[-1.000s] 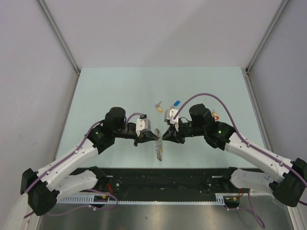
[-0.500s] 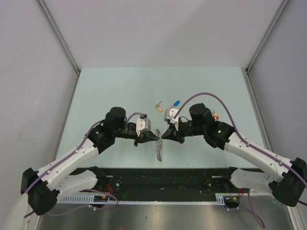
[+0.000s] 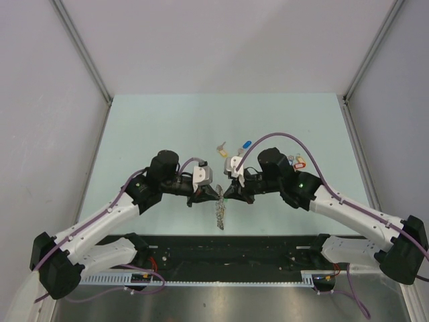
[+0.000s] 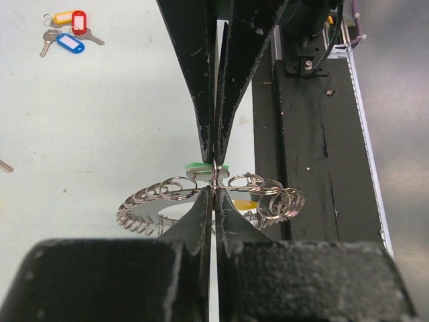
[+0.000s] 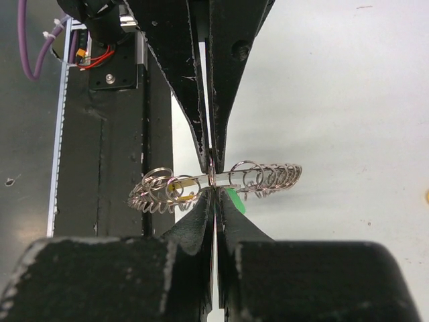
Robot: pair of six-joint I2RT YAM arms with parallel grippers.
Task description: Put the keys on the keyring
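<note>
The left pincer (image 4: 214,196) and the right pincer (image 5: 214,196) meet tip to tip. Each one is squeezed tight on the wire of the keyring (image 3: 219,208), close to the middle of the near edge of the table (image 3: 154,121). Loose keys (image 3: 222,152) with coloured tags lie just behind, nearer the table's middle.

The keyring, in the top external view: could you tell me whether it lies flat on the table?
No, the keyring shows edge-on as a narrow strip, pinched between the left gripper and the right gripper.
</note>
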